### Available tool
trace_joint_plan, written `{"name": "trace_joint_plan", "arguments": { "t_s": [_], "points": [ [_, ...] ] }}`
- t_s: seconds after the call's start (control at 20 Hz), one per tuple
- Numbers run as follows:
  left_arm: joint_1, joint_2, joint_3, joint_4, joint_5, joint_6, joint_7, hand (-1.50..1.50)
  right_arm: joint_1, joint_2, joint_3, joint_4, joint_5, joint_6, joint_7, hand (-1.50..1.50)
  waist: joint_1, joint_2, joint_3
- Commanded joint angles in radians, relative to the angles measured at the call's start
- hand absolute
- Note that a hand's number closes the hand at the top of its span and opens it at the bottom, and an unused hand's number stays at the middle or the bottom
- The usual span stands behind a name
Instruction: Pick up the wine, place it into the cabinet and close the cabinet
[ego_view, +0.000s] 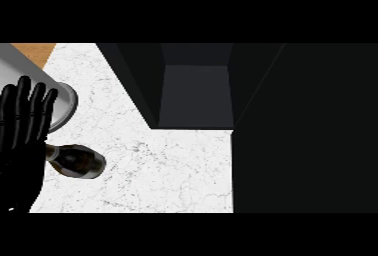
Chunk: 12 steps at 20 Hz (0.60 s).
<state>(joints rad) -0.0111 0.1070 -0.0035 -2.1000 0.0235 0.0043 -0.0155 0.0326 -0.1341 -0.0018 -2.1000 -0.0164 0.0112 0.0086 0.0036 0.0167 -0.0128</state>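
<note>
Pick-up step, not yet made. Wine bottle (76, 161) stands on the worktop (170, 170), well short of the open cabinet (196, 95). Left hand (22, 125) just beside the bottle, fingers straight, holding nothing. Right hand unseen. Next: curl round the bottle.

One wine bottle (75, 161), one cabinet (193, 95)

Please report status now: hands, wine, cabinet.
Left hand open, beside the wine. Right hand not in view. Wine on counter, not held. Cabinet open, path clear.
</note>
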Motion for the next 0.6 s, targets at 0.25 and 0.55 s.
{"name": "trace_joint_plan", "arguments": {
  "t_s": [0.25,0.55],
  "points": [
    [0.051,0.171,0.291,0.054,0.504,-0.31,-0.044,-1.5,0.142,0.04,0.086,-0.101,0.047,0.024,-0.092,-1.5,-0.001,-0.02,0.011],
    [0.149,0.171,0.256,-0.016,0.802,-0.243,0.315,-1.5,0.204,-0.029,0.136,-0.221,-0.232,0.172,0.155,-1.5,0.008,-0.025,0.013]
  ]
}}
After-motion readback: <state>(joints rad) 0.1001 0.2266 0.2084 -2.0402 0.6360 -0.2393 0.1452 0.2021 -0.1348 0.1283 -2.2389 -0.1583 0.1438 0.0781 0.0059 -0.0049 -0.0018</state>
